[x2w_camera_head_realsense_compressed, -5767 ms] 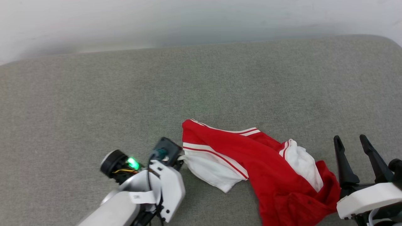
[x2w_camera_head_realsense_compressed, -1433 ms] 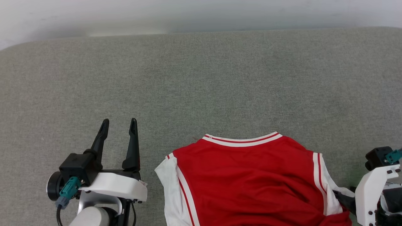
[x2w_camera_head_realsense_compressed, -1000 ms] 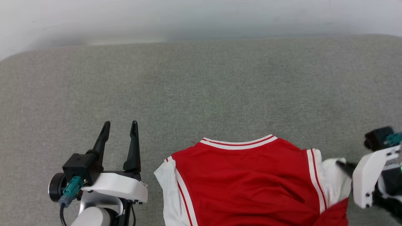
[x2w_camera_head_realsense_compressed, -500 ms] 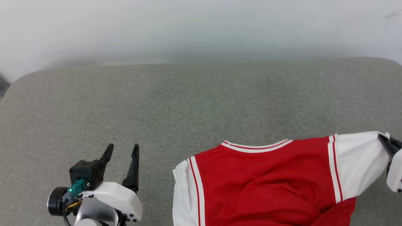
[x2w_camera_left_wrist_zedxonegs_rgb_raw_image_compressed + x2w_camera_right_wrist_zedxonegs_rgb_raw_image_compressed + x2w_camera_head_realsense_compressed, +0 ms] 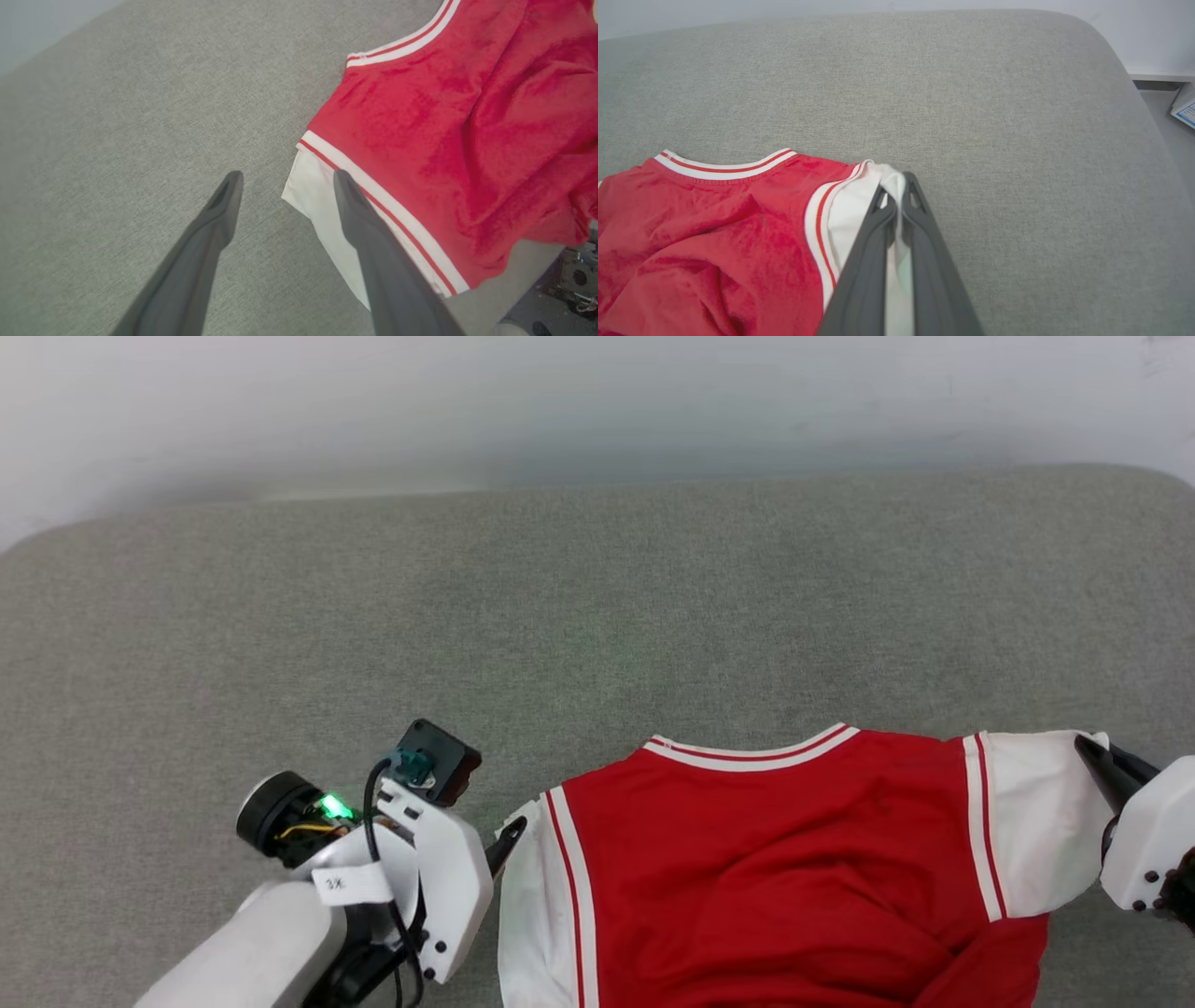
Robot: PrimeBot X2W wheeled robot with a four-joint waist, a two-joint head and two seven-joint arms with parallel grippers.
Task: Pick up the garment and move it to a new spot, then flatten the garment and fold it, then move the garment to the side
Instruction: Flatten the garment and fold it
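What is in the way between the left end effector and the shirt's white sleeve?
Nothing visible. The open left end effector hangs right at the white sleeve of the garment, with just grey cushion beside it.

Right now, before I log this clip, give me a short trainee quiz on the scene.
1. True or false: the right gripper is shut on the red jersey's white sleeve.
2. The left gripper is: A open by the other sleeve, B shut on the collar, C holding the hem.
3. What does the jersey lie on?
Key: 1 true; 2 A; 3 a grey fabric cushion.
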